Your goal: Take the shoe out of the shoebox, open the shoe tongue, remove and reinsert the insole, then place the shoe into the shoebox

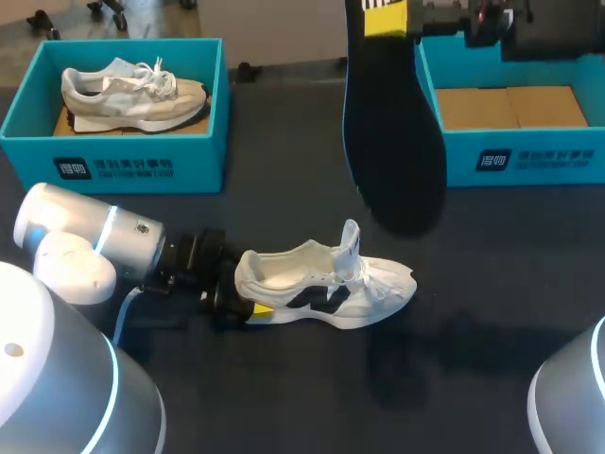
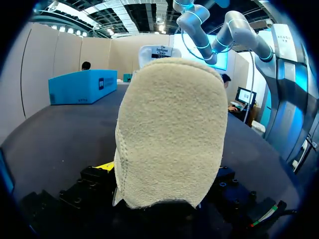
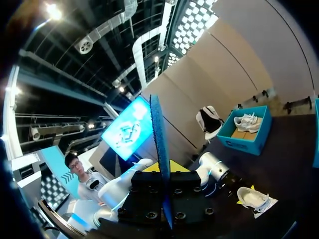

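Even overhead light, soft shadow under shoe (image 1: pixel 326 284), dark table (image 1: pixel 492 284)

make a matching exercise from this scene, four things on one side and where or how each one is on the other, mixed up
Things
1. white shoe
2. black insole
3. beige shoe
4. right shoebox

Place or state
A. lying inside the left shoebox
B. held up above the table by the right hand
C. on the table, heel gripped by the left hand
D. no shoe in it, bare cardboard floor showing

Pairs: 1-C, 2-B, 3-A, 4-D
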You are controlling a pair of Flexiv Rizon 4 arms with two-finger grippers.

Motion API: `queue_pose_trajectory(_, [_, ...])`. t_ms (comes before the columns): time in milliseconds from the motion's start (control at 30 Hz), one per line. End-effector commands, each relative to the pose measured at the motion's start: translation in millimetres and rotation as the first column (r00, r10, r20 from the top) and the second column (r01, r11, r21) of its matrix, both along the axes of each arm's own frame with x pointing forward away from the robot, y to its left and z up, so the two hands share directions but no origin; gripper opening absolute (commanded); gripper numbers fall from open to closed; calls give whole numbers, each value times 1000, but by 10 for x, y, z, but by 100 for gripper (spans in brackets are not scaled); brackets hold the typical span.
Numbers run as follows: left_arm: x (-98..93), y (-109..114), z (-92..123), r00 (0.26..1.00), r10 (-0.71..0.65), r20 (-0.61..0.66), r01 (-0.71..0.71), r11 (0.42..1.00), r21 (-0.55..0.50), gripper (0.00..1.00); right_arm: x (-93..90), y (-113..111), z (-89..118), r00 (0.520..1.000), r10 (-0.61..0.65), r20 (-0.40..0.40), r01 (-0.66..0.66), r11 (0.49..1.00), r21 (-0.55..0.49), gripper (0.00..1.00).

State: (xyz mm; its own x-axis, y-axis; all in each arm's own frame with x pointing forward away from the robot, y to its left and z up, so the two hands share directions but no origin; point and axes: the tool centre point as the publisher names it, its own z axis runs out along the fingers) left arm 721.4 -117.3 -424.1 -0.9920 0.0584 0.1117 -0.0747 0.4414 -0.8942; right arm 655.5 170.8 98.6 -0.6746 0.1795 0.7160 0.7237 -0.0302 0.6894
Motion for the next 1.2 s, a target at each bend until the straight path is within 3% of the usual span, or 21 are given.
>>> queue_pose_trajectory(33, [-2,-5,-9,1000,-2,-1,2,1000,3,0,-80,-15,-58,1000,-9,-2,9,1000,7,0])
queue_pose_trajectory(700, [-2,-5,-9,1000,-2,-1,2,1000,3,0,-390,13,-234,999,13,-29,-12,999,40,0])
queue_pose_trajectory(1133, [-2,-5,-9,1000,-2,-1,2,1000,3,0,-399,-4,-224,1000,-7,-11,8,999,39,0])
queue_pose_trajectory(1167, [-2,-5,-9,1000,-2,-1,2,1000,3,1,-399,-4,-224,1000,-7,-11,8,999,39,0])
queue_pose_trajectory(1200, [-2,-5,-9,1000,-2,-1,2,1000,3,25,-399,-4,-224,1000,-7,-11,8,999,39,0])
